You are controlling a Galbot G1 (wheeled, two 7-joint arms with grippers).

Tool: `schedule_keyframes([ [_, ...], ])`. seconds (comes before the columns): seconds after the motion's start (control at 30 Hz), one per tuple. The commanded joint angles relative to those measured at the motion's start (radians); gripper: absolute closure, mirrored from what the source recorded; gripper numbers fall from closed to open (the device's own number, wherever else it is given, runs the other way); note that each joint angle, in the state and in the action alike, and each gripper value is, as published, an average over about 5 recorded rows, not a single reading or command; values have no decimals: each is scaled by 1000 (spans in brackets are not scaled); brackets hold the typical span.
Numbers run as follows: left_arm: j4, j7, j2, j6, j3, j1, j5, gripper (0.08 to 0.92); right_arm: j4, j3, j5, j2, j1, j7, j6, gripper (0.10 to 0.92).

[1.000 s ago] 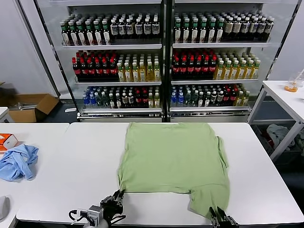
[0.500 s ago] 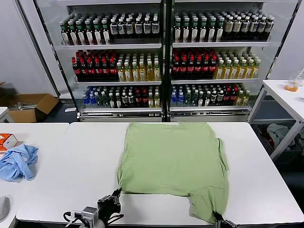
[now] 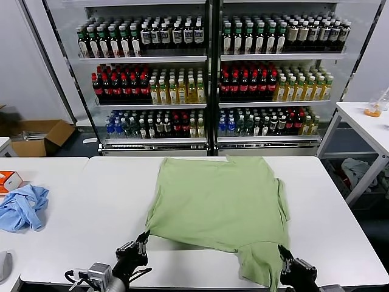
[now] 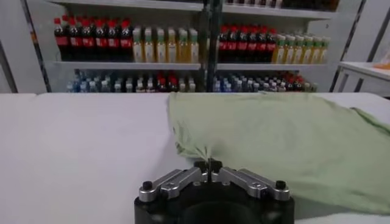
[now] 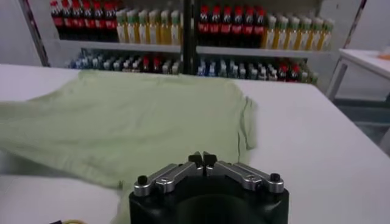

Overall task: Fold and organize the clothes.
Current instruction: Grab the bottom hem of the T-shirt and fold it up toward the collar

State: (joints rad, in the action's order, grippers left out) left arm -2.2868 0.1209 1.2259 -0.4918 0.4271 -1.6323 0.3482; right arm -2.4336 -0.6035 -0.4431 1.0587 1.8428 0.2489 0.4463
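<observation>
Shirt [image 3: 219,201] hem pinched between both fingers [image 4: 214,164]

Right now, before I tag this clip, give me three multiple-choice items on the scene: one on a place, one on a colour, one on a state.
1. Where does the light blue garment lie?
A. On the green shirt
B. On the table to the robot's left
C. On the shelves

2. What colour is the shirt spread on the white table?
A. Light green
B. Red
C. Black

3. How is the left pincer?
A. Wide open above the shirt
B. Shut on the shirt's near edge
C. Parked away from the table

Answers: 1 B, it sits far left in the head view. 2 A, pale green all over. 3 B, fabric rises into its closed fingertips.
</observation>
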Motion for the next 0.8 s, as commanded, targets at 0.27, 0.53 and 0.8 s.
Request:
schedule_keyframes([
  [0.27, 23, -3, -14, 17, -11, 17, 3, 910, 10, 1, 52, -18, 36, 11, 35, 837],
  [0.53, 61, -3, -13, 21, -23, 36, 4, 910, 46, 61, 147, 65, 158, 26, 19, 603],
  [0.8, 59, -2, -3, 21, -42, 33, -8, 911, 88, 77, 152, 82, 160, 27, 10, 370],
])
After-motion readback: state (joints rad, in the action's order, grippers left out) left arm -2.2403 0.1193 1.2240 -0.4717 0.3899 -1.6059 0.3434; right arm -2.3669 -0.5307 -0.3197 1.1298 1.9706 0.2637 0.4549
